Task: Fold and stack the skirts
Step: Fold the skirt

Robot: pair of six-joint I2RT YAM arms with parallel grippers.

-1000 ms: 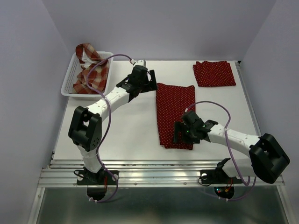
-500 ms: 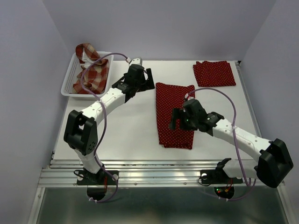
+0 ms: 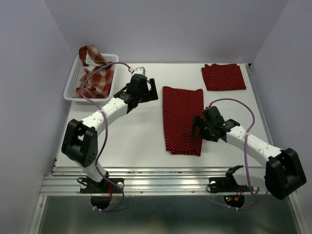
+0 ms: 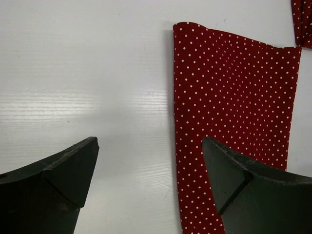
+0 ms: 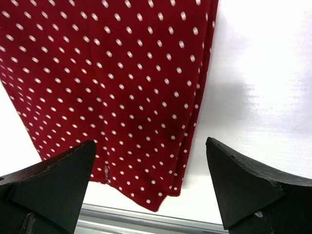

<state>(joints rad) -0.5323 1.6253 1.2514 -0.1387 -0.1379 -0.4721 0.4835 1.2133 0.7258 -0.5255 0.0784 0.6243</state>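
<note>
A dark red polka-dot skirt lies flat as a long strip in the middle of the table. My left gripper hovers open just left of its far-left corner. In the left wrist view the skirt fills the right half, with bare table between the left gripper's fingers. My right gripper is open over the skirt's right edge near its front end, with the skirt below the right gripper. A second polka-dot skirt lies folded at the back right. A plaid skirt is heaped in the basket.
The white lattice basket stands at the back left corner. A metal rail runs along the table's front edge, just past the skirt's near end. Walls close in the table on the left, back and right.
The right gripper has moved from the skirt's near-right part slightly outward to its right edge. The left gripper has drawn back a little, left of the skirt's far corner. Both stayed open.
</note>
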